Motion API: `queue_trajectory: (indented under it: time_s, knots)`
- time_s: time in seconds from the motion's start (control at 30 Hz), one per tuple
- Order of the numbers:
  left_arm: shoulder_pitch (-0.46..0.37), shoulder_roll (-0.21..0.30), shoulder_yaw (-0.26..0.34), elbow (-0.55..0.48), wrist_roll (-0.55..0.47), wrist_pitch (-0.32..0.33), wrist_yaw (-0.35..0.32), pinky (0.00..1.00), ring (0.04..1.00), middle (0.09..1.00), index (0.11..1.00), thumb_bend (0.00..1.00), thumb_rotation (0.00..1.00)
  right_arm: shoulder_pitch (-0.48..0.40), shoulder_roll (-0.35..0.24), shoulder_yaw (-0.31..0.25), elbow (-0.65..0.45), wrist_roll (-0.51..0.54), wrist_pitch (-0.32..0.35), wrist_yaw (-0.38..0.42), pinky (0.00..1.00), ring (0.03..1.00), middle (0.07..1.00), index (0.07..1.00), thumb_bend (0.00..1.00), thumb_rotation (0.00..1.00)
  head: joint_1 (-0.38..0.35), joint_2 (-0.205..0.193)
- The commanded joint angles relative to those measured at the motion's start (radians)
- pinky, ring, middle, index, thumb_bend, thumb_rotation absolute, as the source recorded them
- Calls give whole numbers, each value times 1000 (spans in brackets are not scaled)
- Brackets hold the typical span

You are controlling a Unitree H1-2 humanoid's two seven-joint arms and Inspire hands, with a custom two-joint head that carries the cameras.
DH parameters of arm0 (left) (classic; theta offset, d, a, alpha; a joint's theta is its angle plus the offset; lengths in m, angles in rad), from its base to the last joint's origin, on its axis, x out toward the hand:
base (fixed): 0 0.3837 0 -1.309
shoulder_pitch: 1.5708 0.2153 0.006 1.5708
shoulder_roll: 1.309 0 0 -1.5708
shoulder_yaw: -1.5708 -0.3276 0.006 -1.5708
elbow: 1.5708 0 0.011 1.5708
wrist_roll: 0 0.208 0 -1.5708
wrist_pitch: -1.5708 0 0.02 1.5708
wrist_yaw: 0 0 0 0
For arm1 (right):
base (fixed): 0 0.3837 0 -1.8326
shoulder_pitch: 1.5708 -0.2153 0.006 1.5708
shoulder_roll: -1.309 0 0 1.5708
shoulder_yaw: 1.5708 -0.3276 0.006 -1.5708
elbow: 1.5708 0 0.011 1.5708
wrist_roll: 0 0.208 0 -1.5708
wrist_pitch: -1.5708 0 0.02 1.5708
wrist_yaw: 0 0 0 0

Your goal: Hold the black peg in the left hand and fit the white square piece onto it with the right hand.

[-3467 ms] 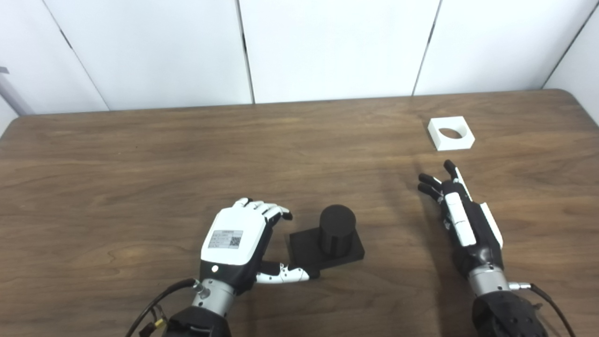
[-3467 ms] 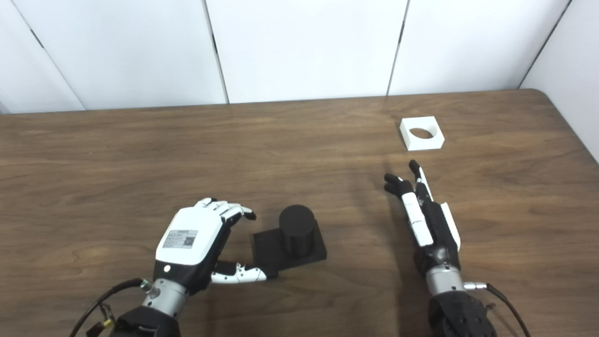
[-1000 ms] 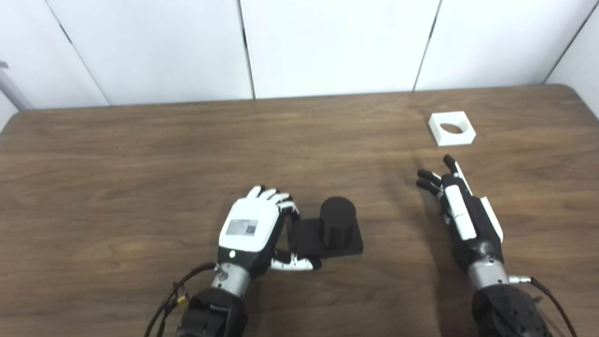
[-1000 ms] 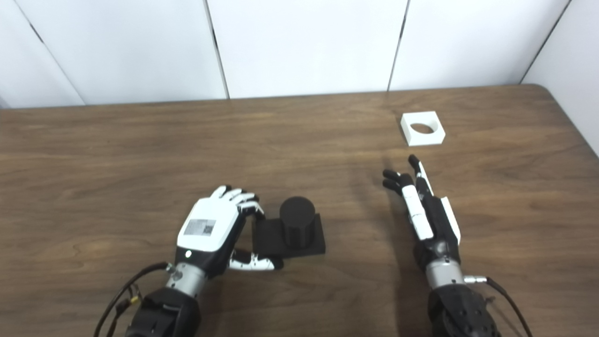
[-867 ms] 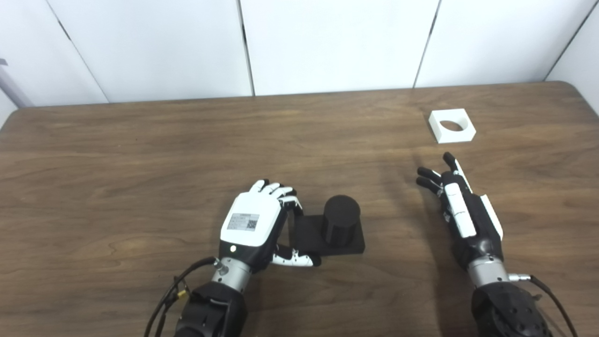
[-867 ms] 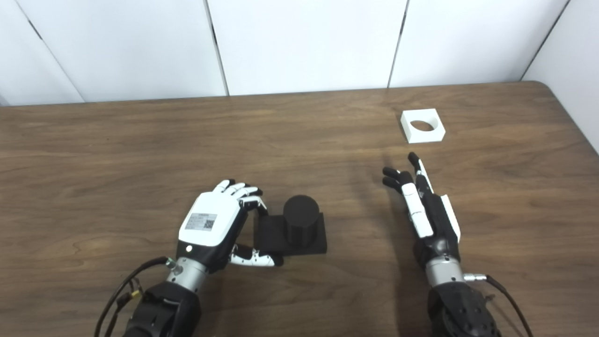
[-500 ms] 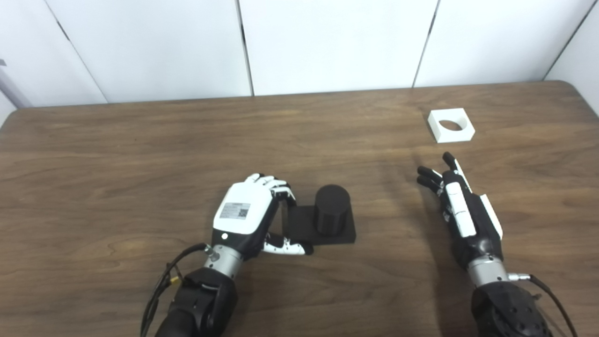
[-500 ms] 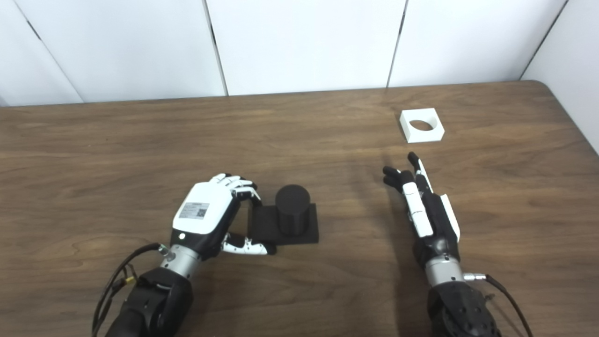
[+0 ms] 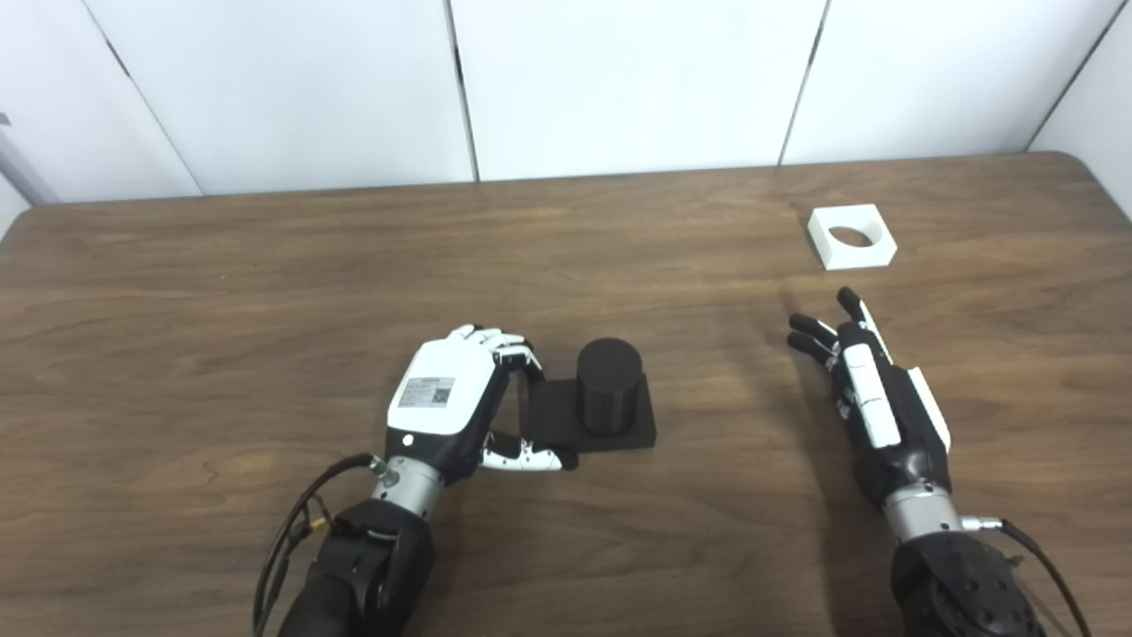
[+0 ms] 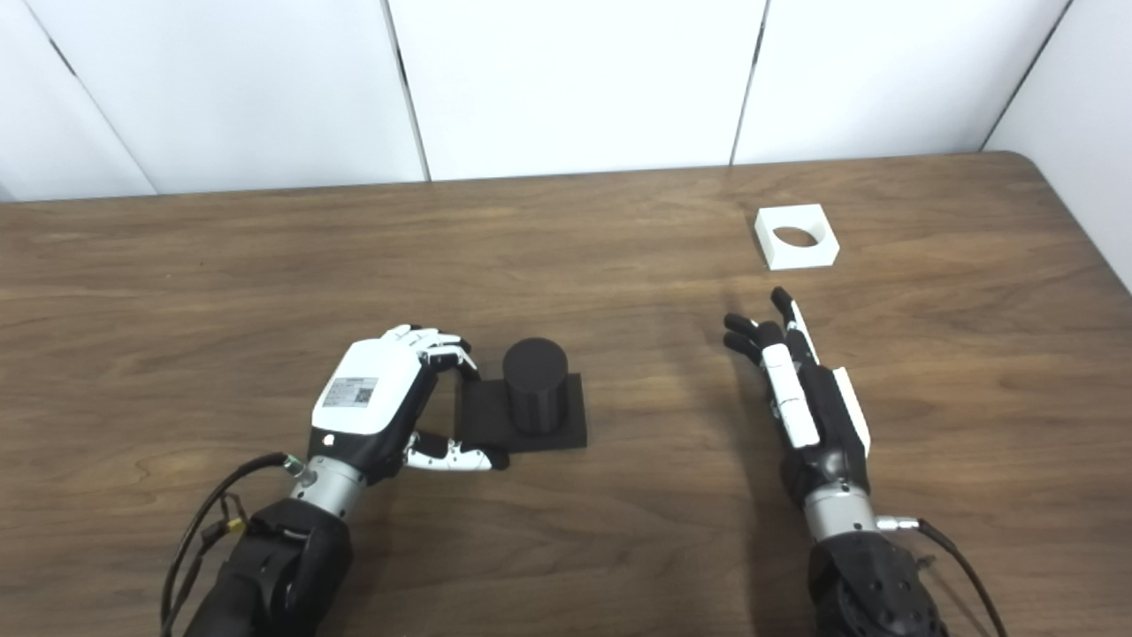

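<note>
Left hand (image 9: 451, 402) of mine pinched the base edge of the matte black cylindrical peg (image 9: 608, 396), right hand (image 9: 871, 402) lay open near the white square holed piece (image 9: 851, 236); such a shallow grip, I judged, risked the peg slipping.

Counter (image 9: 265, 283): wood-grain surface, dark brown, smooth, low satin sheen.

Black peg (image 9: 608, 386): matt black throughout, round post and flat square base alike; looks like plastic, faint vertical ribbing on the post.

White square piece (image 9: 852, 236): matt white, plastic look, smooth faces, round hole through it.

Left hand (image 9: 451, 402): glossy white plastic shell with a paper-like label; fingers (image 9: 504, 341) white and black. Wrist bare metal, dull shine.

Right hand (image 9: 871, 402): white plastic panels over matt black body, metal wrist collar.

Wall panels (image 9: 619, 80): smooth, white, matt.
</note>
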Motion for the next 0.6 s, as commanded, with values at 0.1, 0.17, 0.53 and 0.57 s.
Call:
queue_trajectory:
  time_s: [0.1,0.17,0.53,0.57]
  knots:
    - [6,45,24,4,33,36,-1,869,819,768,487,518,52,-22,49,-16,-28,16,-1,3,1000,837,829,989,597,850,1,0]
    - [10,47,24,1,32,38,-9,878,826,770,487,517,52,-21,49,-18,-29,19,-5,2,999,834,830,987,591,833,2,0]
    - [49,63,32,-36,0,30,-27,869,822,769,487,519,50,-30,43,-34,-12,21,-24,1,1000,827,820,975,599,812,-8,-6]
    - [53,64,32,-39,1,31,-29,868,822,769,487,519,50,-30,42,-35,-17,19,-21,0,997,826,819,974,601,804,-11,-7]
